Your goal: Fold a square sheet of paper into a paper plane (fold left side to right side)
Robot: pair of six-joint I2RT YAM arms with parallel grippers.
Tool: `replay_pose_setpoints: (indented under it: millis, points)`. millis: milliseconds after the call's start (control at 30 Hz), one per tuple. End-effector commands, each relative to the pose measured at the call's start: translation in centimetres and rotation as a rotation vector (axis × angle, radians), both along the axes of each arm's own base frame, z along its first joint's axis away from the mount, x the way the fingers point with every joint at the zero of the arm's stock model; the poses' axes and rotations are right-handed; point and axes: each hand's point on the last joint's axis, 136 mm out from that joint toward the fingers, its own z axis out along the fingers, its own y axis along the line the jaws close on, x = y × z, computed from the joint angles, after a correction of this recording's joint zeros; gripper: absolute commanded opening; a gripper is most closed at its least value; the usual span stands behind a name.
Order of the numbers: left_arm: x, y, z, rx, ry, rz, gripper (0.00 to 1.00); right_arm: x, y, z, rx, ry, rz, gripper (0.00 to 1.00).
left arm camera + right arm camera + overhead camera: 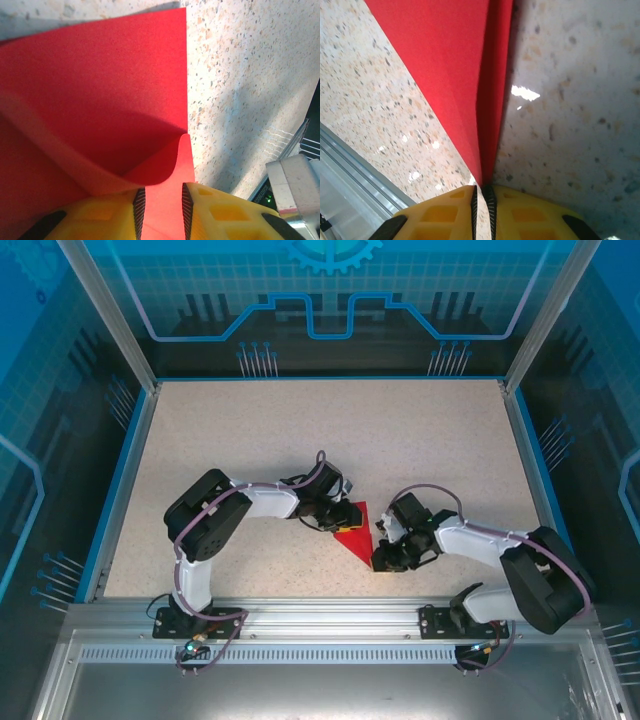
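Toward the front edge of the surface (300,430), about midway along it, the red paper (352,530) lies folded into a triangle, its point facing that edge. My right hand (482,189) is at that near point, pads almost meeting. My left hand (161,192) sits at the paper's far left corner, where a curled flap runs between its parted pads. I cannot tell whether it pinches.

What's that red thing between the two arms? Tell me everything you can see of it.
The red paper is thin, matte and partly folded. In the top view it is a triangle lying on the speckled table. Its narrow near point is at the tip of the right tool. At its wide end a loose layer curls up between the parted fingers of the left tool.
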Motion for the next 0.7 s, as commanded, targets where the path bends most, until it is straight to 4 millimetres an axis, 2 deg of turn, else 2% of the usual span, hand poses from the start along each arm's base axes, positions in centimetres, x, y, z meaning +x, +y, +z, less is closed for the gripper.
replay_pose_setpoints:
  millis: [0, 133, 233, 433, 667]
  points:
    - [-1.1, 2.6, -3.0, 0.118, 0.047, 0.013, 0.3, -2.8, -1.8, 0.0, -0.082, 0.084, 0.003, 0.17]
    - [-1.1, 2.6, -2.8, 0.117, 0.042, 0.014, 0.3, -1.1, -1.0, 3.5, -0.016, -0.048, -0.013, 0.17]
    - [-1.1, 2.5, -2.8, 0.114, 0.042, 0.013, 0.3, 0.0, 0.2, 5.2, 0.059, -0.096, -0.017, 0.17]
    - [-1.1, 2.5, -2.6, 0.112, 0.04, 0.014, 0.3, 2.5, 3.1, 5.0, 0.167, -0.12, -0.031, 0.17]
    - [-1.0, 2.4, -2.5, 0.107, 0.036, 0.014, 0.3, 4.5, 3.8, 2.9, 0.127, -0.117, -0.041, 0.16]
